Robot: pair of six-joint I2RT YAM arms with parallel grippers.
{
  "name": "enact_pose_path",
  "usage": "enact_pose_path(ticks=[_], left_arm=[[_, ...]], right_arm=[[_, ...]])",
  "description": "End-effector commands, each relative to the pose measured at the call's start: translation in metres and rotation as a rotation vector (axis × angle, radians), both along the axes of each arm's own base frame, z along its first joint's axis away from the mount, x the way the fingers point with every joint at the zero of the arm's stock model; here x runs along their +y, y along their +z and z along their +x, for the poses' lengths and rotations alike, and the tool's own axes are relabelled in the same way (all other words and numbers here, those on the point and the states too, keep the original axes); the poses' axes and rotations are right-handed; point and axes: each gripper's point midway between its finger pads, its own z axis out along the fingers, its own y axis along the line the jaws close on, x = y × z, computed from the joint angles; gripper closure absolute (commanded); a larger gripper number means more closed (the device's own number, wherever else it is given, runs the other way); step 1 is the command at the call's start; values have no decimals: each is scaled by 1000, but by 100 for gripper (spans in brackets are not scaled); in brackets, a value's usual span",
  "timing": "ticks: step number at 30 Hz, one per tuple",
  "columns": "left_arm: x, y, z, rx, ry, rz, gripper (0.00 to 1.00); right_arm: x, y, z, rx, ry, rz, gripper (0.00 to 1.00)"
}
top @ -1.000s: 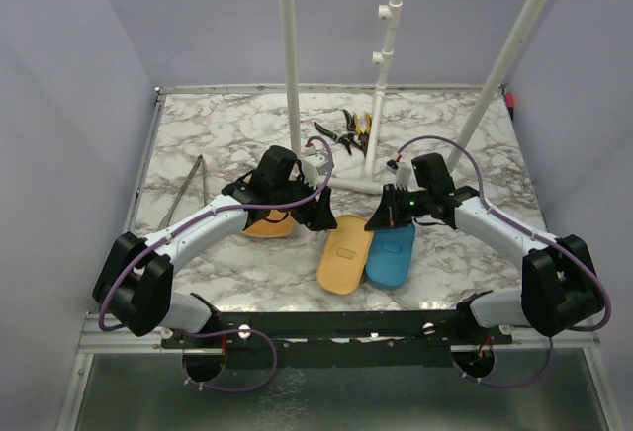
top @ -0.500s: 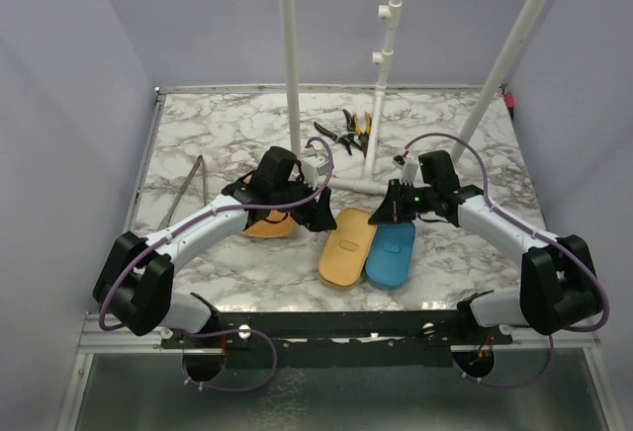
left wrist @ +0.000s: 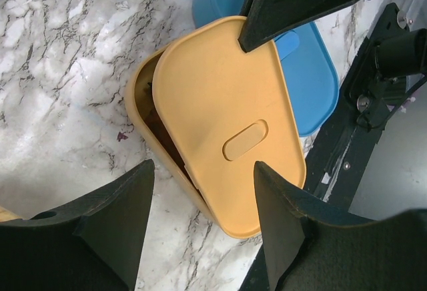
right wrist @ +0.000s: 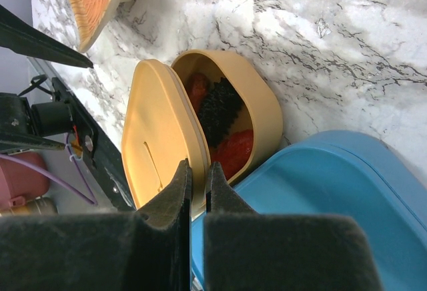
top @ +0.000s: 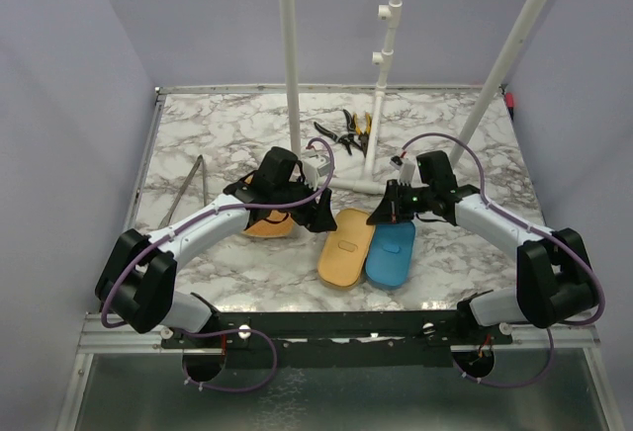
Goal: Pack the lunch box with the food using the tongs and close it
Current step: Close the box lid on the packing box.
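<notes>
Lid [left wrist: 220, 104], smooth orange plastic oval, sits askew on lunch box [right wrist: 267, 112].

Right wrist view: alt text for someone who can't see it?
An orange lunch box, lid partly covering it, shows red and dark food inside. The shut right gripper grips the lid's edge; a blue container sits alongside.

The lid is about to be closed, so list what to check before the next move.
1. Food in box: ok, red and dark pieces inside.
2. Lid seated: not ok, it sits askew and one end of the box is uncovered.
3. Left tool open over the lid: ok.
4. Right tool shut at the lid's edge: ok. Touching it: yes.
5. Tongs out of the way: ok, lying far left, apart.
</notes>
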Motion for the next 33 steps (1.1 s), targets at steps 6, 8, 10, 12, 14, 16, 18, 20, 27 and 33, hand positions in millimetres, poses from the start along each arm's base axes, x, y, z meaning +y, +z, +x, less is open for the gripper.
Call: enact_pose_path(ticks=[6,8,10,12,14,16,18,20,27,33], left_arm=[[5,-16,1,18,3,48,39],[6,-18,1,22,2,54,39],[7,-20,1,26,6,63,40],[7,-21,2,25,7,70,40],[7,-22,2,27,8,71,40],[7,-23,1,28,7,73,40],[7,-23,1,30,6,74,40],[7,-23,1,30,6,74,40],[7,-23,0,30,6,76,40],[6,-25,-1,40,8,82,40]], right_arm=[[-5,-17,-2,2,8,-24,99],[-5,-18,-2,-1,4,-31,98],[-6,-20,-1,-2,4,-38,93],[-6,-20,1,-4,4,-44,85],[-7,-21,2,-5,5,-51,74],[-8,-20,3,-12,6,-56,65],[-7,-17,4,-22,9,-56,60],[-7,-13,6,-37,10,-53,58],[-13,-4,12,-65,-14,-92,48],[-32,13,20,-141,-99,-188,45]])
